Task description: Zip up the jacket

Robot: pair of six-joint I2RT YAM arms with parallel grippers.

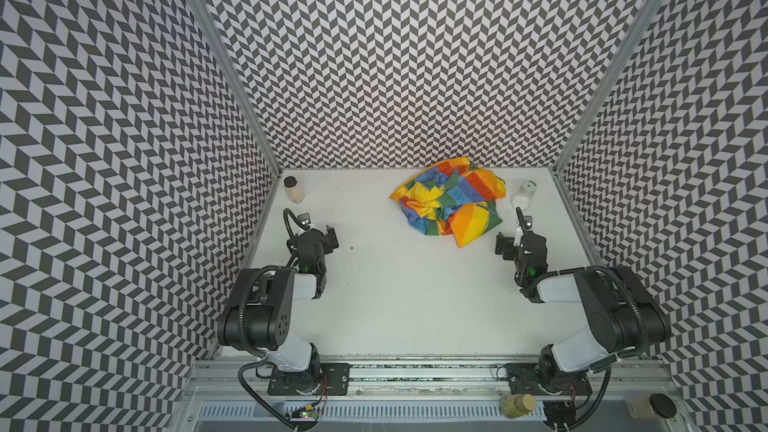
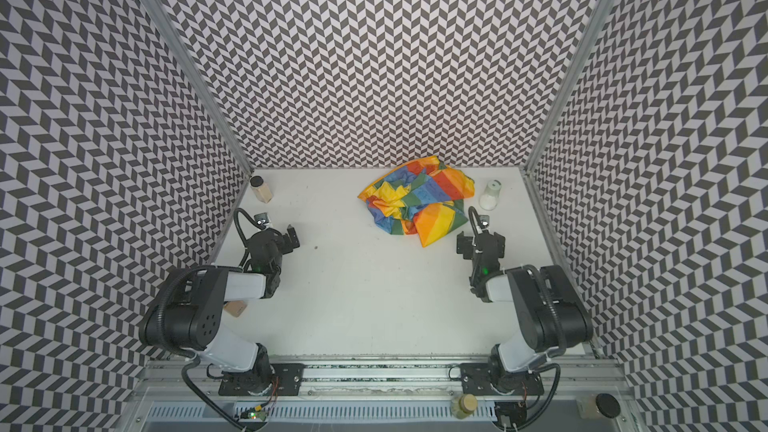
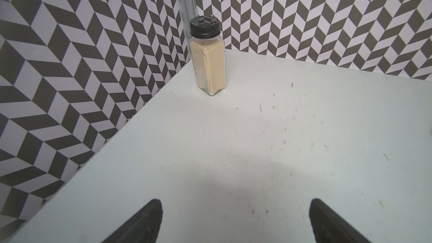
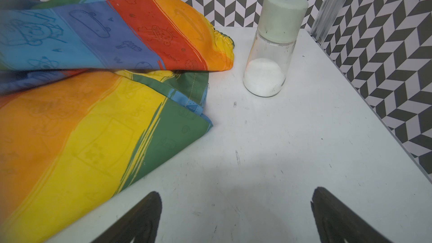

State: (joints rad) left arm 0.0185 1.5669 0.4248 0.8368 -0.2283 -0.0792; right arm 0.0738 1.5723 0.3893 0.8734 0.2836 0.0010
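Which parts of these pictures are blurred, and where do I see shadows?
Right wrist view: parts of the jacket are blurred, the white-capped jar is sharp, a soft shadow lies on the table. Left wrist view: the black-capped jar is sharp, same soft shadow. Both top views: even light, no glare.

Bright, even, diffuse light falls from above. The white table (image 3: 280,136) carries only a soft-edged grey shadow in both wrist views, and the one reflection is a faint image of the wall pattern on the black cap (image 3: 204,26) of the spice jar (image 3: 210,66). Both top views are slightly soft and bow the chevron walls (image 1: 124,160) outward toward the frame edges. In the right wrist view the jacket (image 4: 70,136) blurs at the picture's border, while its folds nearer the middle are sharp.
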